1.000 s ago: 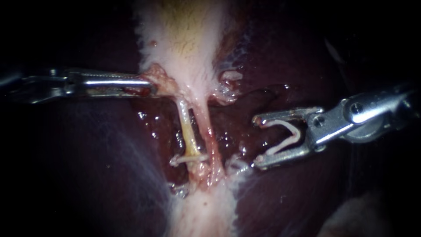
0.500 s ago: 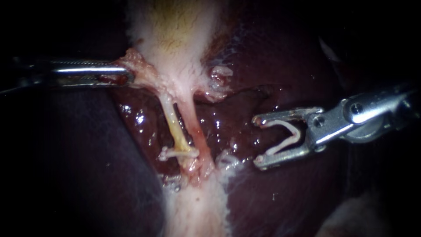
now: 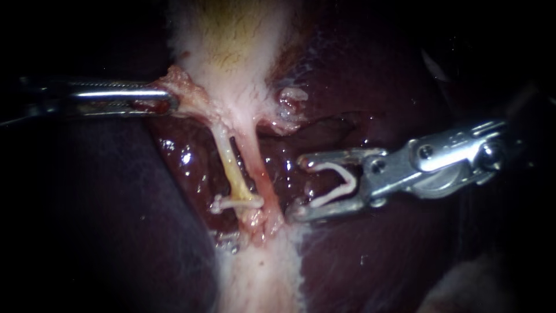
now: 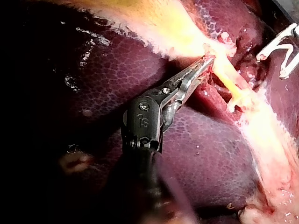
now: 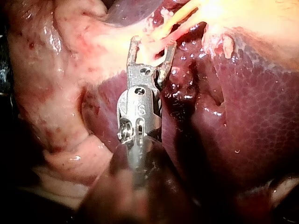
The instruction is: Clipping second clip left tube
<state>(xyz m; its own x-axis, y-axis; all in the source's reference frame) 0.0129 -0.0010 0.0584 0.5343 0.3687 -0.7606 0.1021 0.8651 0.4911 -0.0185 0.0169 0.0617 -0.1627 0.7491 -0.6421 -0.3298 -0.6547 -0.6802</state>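
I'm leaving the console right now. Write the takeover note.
Left instrument: jaws shut on the tissue flap beside the gallbladder.
Right instrument: jaws stand apart, holding the unclosed second clip, short of the tubes.
Left tube: the first clip sits at its end away from the gallbladder.
Done: one clip placed.
Left: bring the second clip around the left tube and close it.

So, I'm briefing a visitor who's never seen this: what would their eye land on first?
Probably the right instrument, its jaws holding a white clip spread wide, just right of the pinkish right tube. Next, the fastened clip across the yellowish left tube, and the left instrument gripping tissue beside the gallbladder.
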